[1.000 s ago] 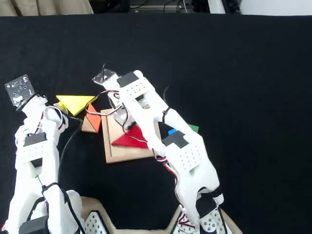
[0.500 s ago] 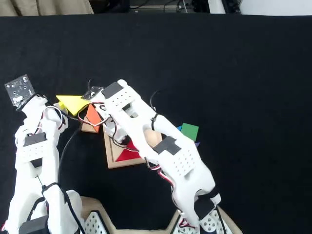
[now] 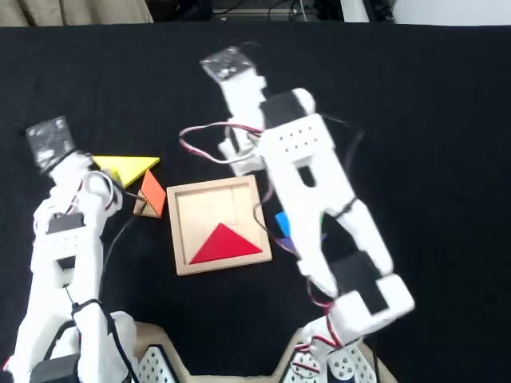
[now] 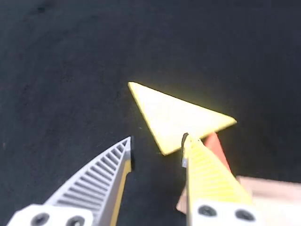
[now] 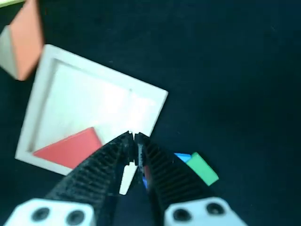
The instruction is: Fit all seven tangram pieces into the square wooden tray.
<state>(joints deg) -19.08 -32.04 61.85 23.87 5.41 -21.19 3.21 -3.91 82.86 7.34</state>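
My right claw (image 5: 135, 138) has its two black ribbed fingers pressed together at the tips with nothing between them, and it hangs above the rim of the square wooden tray (image 5: 106, 68). That tray is pale, smooth wood with a raised border and a shallow flat floor. In the high view the tray (image 3: 211, 185) lies slightly askew on the black cloth (image 3: 399, 120). The flat red triangle (image 3: 226, 243) sits inside it, its long side along the rim at 6 o'clock and its apex pointing toward the tray's middle. The rest of the floor is bare wood. Off the tray at 3 o'clock, partly under the white arm, I see a blue piece (image 3: 282, 223). The right wrist view shows that blue piece (image 5: 183, 157) touching a small green square (image 5: 202, 169) on the cloth. My left claw (image 4: 157, 146) is partly open and grips nothing. One ribbed finger is grey-white, the other yellow, and they straddle one corner of the big yellow triangle (image 4: 176, 115), which lies flat and matte. In the high view that yellow triangle (image 3: 126, 167) lies at 10 o'clock from the tray, well clear of the rim. Between it and the tray, at about 9 o'clock, an orange parallelogram (image 3: 152, 191) sits close to the tray's corner. It overlaps a small pale wooden piece (image 3: 144, 209), and I cannot tell whether it lies flat or leans on that piece.
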